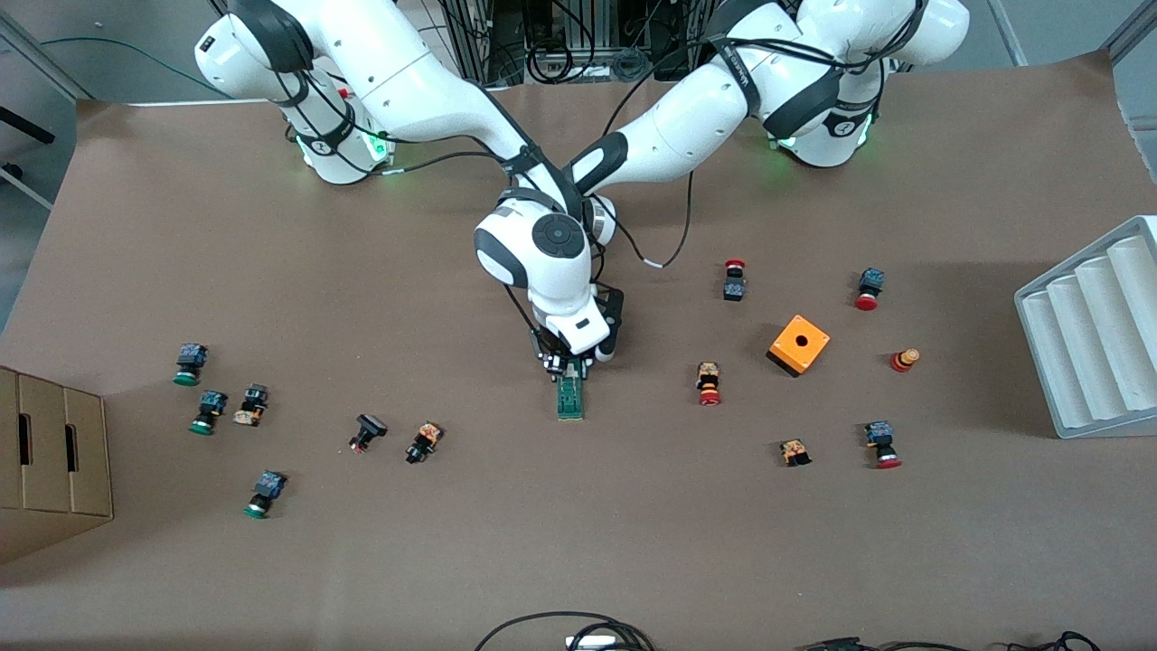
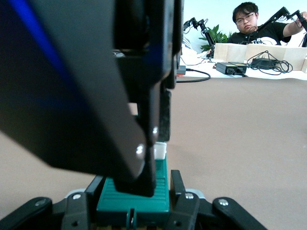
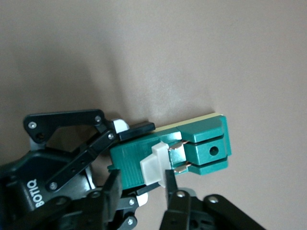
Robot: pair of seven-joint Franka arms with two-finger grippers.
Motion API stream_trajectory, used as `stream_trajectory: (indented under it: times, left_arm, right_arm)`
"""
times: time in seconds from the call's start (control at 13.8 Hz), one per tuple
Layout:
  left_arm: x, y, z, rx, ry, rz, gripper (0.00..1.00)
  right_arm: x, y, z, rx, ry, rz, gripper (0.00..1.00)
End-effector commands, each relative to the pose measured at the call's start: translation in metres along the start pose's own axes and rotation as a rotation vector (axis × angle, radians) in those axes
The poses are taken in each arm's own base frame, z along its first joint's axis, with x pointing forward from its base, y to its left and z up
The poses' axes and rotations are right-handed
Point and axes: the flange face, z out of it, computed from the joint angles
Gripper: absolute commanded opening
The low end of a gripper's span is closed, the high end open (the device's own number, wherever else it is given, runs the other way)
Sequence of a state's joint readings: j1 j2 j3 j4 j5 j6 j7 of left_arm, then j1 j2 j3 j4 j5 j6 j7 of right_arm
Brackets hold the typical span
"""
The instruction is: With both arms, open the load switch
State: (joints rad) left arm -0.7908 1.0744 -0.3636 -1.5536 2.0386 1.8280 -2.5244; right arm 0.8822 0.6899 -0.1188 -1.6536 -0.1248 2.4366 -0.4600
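The load switch [image 1: 569, 398], a narrow green block, lies mid-table. My left gripper [image 2: 136, 187] is part open around it, one finger [image 2: 177, 184] on each long side, at the end farther from the front camera. In the front view the right arm's hand covers only its far end. My right gripper [image 3: 141, 182] hangs over the same end [image 1: 568, 363]. Its fingers straddle the white sliding piece [image 3: 154, 165], open wider than the piece, with a gap on one side. Copper contacts show beside the white piece on the green body [image 3: 206, 143]. The right gripper's finger crosses the switch [image 2: 163, 187] in the left wrist view.
An orange box [image 1: 799, 344] and red-capped push buttons [image 1: 709, 383] lie toward the left arm's end. Green-capped push buttons [image 1: 207, 412] lie toward the right arm's end. A white ridged tray [image 1: 1094, 334] and a cardboard box [image 1: 50, 461] stand at the table's two ends.
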Motion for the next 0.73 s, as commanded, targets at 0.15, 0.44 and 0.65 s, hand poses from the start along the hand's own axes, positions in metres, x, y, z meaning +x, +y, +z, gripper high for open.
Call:
stream_trajectory:
  times: [0.15,0.44,0.65]
  left_arm:
    - [-0.016,0.003,-0.002,-0.007,-0.103,-0.015,0.6]
    - [-0.016,0.004,-0.003,-0.008,-0.104,-0.016,0.6]
    - [-0.016,0.003,-0.002,-0.007,-0.103,-0.015,0.6]
  right_arm:
    - [-0.002,0.019,-0.032,-0.046,0.0,0.028,1.0]
    - [-0.01,0.045,-0.087,-0.052,0.001,0.072,1.0]
    - [-0.02,0.069,-0.132,-0.005,-0.001,0.151,1.0]
